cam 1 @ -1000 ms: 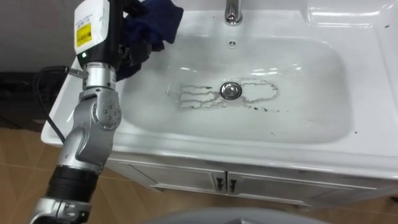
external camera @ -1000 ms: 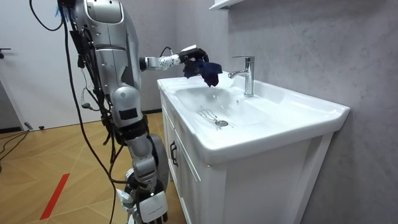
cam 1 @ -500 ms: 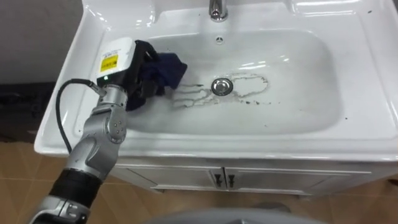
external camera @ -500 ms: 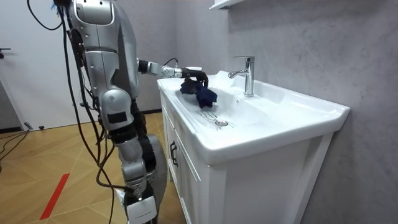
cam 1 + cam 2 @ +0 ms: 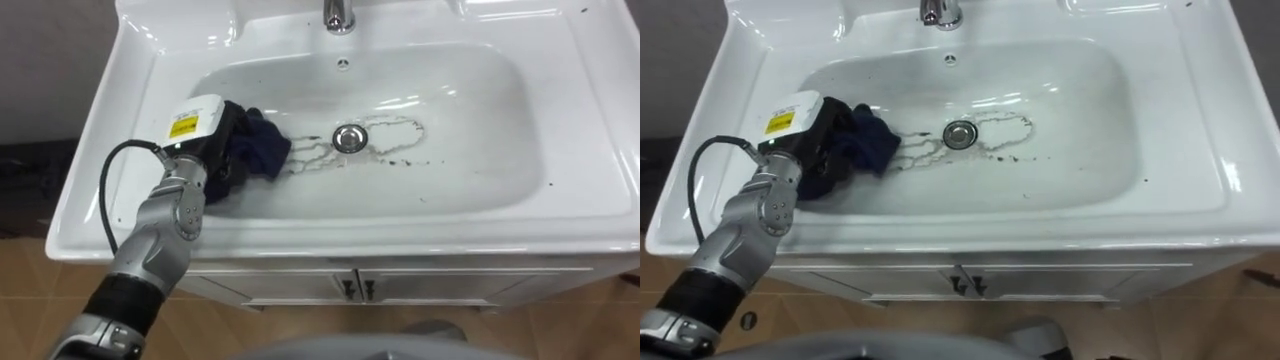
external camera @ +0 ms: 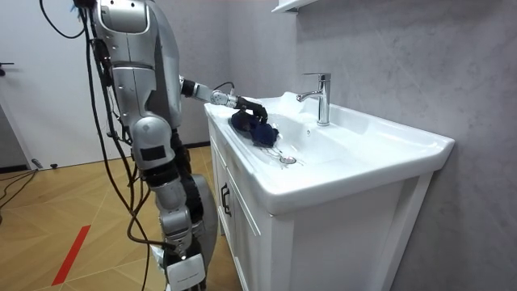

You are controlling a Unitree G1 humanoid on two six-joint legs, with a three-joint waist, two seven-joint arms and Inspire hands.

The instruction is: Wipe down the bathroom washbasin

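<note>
I'm seeing the white basin (image 5: 590,120) carrying the dark blue cloth (image 5: 262,148) bunched on its floor, clutched in my left hand (image 5: 205,140), with grimy streaks (image 5: 312,158) and the drain (image 5: 348,138) just past the fingers and the faucet (image 5: 338,14) beyond on the back rim.

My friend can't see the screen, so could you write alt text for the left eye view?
The robot's left hand grips a dark blue cloth, pressed onto the left slope of a white basin, next to dark grime streaks around the drain. A chrome tap stands at the back rim.
</note>
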